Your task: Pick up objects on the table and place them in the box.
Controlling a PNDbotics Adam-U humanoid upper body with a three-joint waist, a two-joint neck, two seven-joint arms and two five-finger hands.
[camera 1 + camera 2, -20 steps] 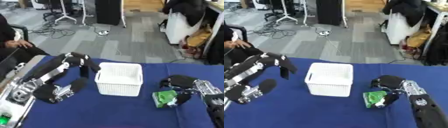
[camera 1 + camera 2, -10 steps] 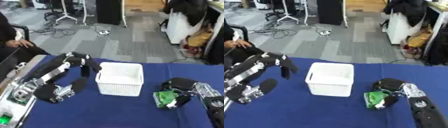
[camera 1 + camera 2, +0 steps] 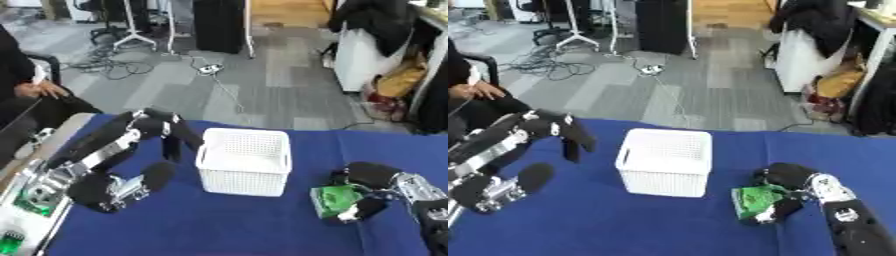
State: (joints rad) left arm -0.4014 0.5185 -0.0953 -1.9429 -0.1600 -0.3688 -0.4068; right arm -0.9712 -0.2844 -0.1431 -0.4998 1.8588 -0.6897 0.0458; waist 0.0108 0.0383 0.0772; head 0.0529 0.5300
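Surface: blue cloth, carrying everything below.
Left arm: black and silver, folded across the surface's left side beside the basket.
Basket: white, perforated, upright mid-surface; nothing visible inside.
Right hand: fingers open round the green packet, low over the surface, right of the basket.
Green packet: resting on the cloth, just apart from the basket's right wall.
Left hand: its fingers are spread open.

Blue table bears white basket, green object.
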